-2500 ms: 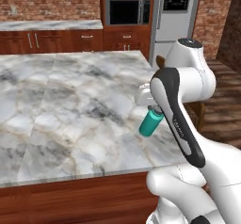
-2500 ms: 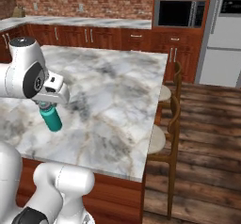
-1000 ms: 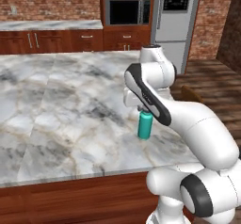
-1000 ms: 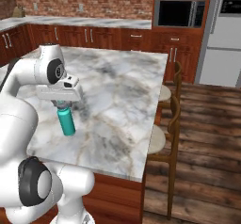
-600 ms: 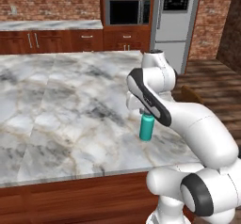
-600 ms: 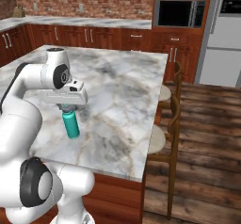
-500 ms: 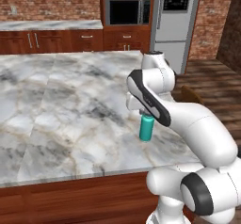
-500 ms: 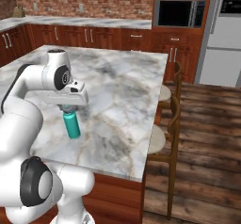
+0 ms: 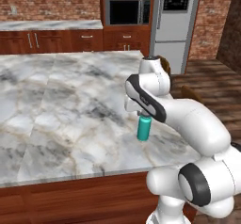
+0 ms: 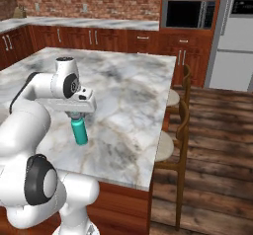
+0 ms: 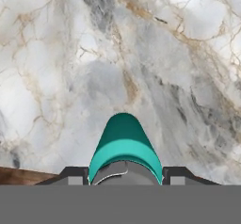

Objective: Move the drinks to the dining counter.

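Observation:
The teal bottle (image 9: 144, 128) hangs upright by its grey cap from my gripper (image 9: 143, 117), which is shut on it. It is over the dining counter (image 9: 61, 110), near the front right corner of the marble top, with its base at or just above the surface. From the right base view the teal bottle (image 10: 79, 132) sits under the gripper (image 10: 75, 116), well inside the dining counter (image 10: 133, 96). In the hand view the teal bottle (image 11: 123, 143) fills the gap between the dark fingertips (image 11: 75, 174), with marble below.
Wooden chairs (image 10: 177, 125) stand along the island's right side. The counter's front edge (image 9: 84, 175) lies close to the bottle. A narrower worktop (image 9: 47, 25), a microwave (image 9: 128, 12) and a fridge (image 9: 175, 20) line the brick back wall.
The arm has carried the teal bottle slightly to the right and a little lower toward the marble. The grip stays the same.

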Controlling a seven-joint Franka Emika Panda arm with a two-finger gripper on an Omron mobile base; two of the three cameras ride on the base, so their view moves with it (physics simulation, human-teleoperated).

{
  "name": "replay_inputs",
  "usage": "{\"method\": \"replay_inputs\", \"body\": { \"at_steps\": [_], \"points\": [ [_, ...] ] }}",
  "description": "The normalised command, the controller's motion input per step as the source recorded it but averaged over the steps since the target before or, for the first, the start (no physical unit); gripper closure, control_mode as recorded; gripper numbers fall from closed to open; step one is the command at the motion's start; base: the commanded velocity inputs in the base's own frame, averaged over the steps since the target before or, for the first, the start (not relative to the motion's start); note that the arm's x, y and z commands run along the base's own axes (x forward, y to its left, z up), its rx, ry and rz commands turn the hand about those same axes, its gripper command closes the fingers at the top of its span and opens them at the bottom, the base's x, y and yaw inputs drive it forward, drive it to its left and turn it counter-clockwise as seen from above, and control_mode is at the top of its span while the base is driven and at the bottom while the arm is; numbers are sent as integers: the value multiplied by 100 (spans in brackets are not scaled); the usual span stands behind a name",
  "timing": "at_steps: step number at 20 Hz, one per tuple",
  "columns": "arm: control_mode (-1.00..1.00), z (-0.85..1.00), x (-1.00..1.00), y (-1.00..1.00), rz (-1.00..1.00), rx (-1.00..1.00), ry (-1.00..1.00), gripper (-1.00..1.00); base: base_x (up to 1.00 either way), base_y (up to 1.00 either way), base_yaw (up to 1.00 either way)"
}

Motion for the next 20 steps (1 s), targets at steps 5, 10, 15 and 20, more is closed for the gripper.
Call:
{"method": "replay_inputs", "body": {
  "at_steps": [5, 10, 15, 20],
  "points": [
    [-100, -23, 27, -2, 0, 0, 0, 100, 0, 0, 0],
    [-100, -24, 15, -1, 0, 0, -2, 100, 0, 0, 0],
    [-100, -19, 12, 0, 0, 0, 0, 100, 0, 0, 0],
    [-100, -19, 7, 0, 0, 0, 0, 100, 0, 0, 0]
  ]
}}
